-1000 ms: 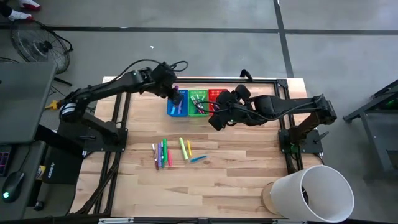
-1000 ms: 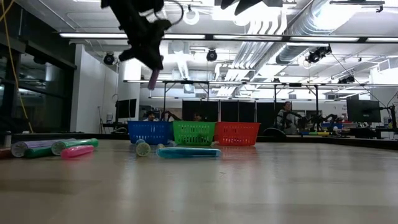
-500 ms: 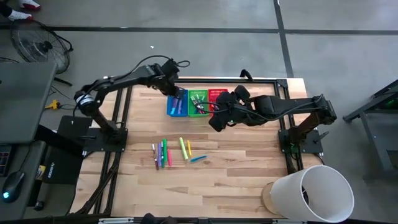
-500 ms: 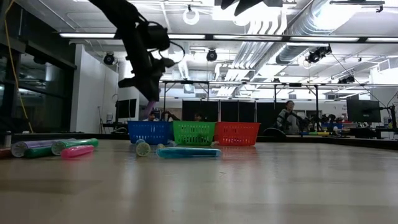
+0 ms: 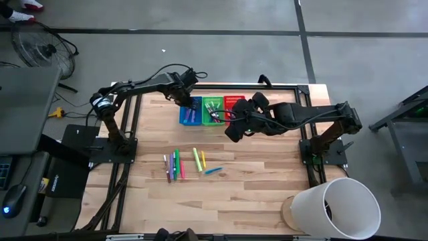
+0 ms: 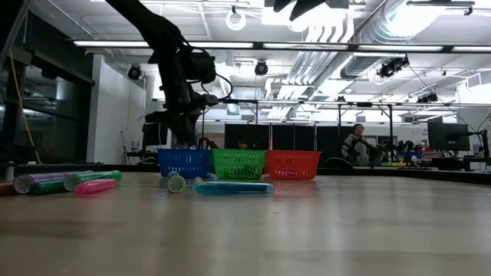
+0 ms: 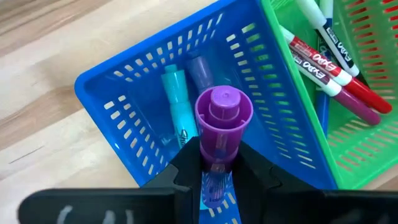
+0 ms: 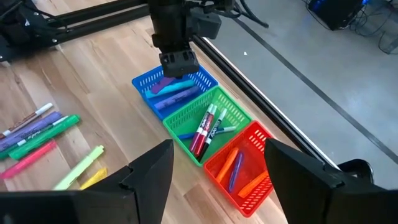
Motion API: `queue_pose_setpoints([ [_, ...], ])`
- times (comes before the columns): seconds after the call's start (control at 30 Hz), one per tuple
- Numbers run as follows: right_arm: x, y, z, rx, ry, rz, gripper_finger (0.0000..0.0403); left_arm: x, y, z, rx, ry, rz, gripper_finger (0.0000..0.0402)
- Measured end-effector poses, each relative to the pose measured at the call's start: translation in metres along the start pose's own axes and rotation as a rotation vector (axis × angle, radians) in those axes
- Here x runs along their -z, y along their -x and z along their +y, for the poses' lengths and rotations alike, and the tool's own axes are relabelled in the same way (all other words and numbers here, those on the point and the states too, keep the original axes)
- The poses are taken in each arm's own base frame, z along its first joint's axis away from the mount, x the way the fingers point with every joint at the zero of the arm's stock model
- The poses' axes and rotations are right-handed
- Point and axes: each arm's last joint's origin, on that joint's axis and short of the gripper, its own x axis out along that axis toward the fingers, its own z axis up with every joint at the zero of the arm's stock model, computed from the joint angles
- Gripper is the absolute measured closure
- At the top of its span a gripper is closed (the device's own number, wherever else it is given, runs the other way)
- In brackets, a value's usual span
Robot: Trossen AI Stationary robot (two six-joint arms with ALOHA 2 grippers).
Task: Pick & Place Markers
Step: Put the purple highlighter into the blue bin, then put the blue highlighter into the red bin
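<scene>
My left arm reaches across the far side of the surface, wrist bent down, its pincer closed around a purple marker. My right arm stretches in from the right, its pincer held high with both fingers spread wide apart, gripping nothing.

Purple marker stands upright over the blue basket. Other markers lie in all three baskets; loose markers lie on the table.
</scene>
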Motion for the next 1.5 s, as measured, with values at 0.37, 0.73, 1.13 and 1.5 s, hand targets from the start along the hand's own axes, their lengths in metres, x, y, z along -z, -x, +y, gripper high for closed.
queue_pose_setpoints([
  [0.37, 0.001, 0.000, 0.000, 0.007, 0.005, 0.003, 0.0164, 0.000, 0.000, 0.000, 0.001, 0.001, -0.003, 0.0275],
  [0.73, 0.001, 0.000, 0.001, -0.028, 0.027, 0.023, 0.0164, 0.003, 0.012, -0.004, 0.064, -0.091, -0.011, 0.0267],
  [1.13, -0.007, -0.003, 0.010, -0.186, 0.117, -0.007, 0.0165, 0.040, 0.092, -0.037, 0.102, -0.369, -0.253, 0.0266],
  [1.5, -0.003, -0.048, 0.045, -0.442, 0.271, 0.054, 0.0165, 0.093, 0.142, -0.045, 0.096, -0.569, -0.285, 0.0266],
])
